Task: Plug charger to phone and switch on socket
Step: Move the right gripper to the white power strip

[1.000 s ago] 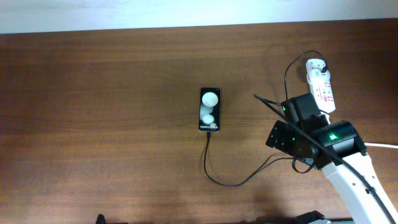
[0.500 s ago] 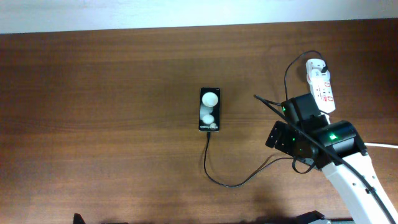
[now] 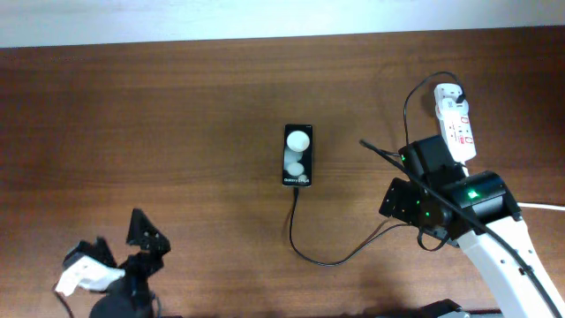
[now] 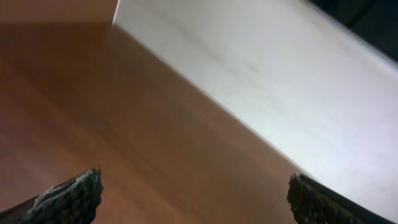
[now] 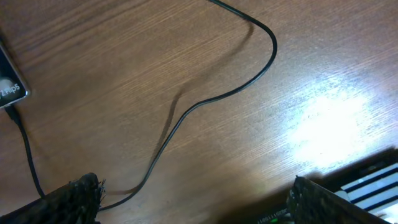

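Note:
The phone (image 3: 297,155) lies flat at the table's middle; its corner shows in the right wrist view (image 5: 9,84). The charger (image 3: 305,252) is a thin black cable. Its tip meets the phone's lower edge, and it loops right under my right arm and up to the socket (image 3: 455,119). It also crosses the right wrist view (image 5: 205,102). The socket is a white strip with red marks at the far right. My right gripper (image 3: 399,177) (image 5: 196,199) is open and empty, just left of the socket. My left gripper (image 3: 115,243) (image 4: 196,199) is open and empty at the front left.
The socket's thick white cord (image 3: 540,207) runs off the right edge. A pale wall (image 4: 298,81) borders the table's far edge. Bare wood (image 3: 159,132) lies left of the phone.
My left arm has come into the overhead view at the front left. My right arm, the phone and the cable have barely moved.

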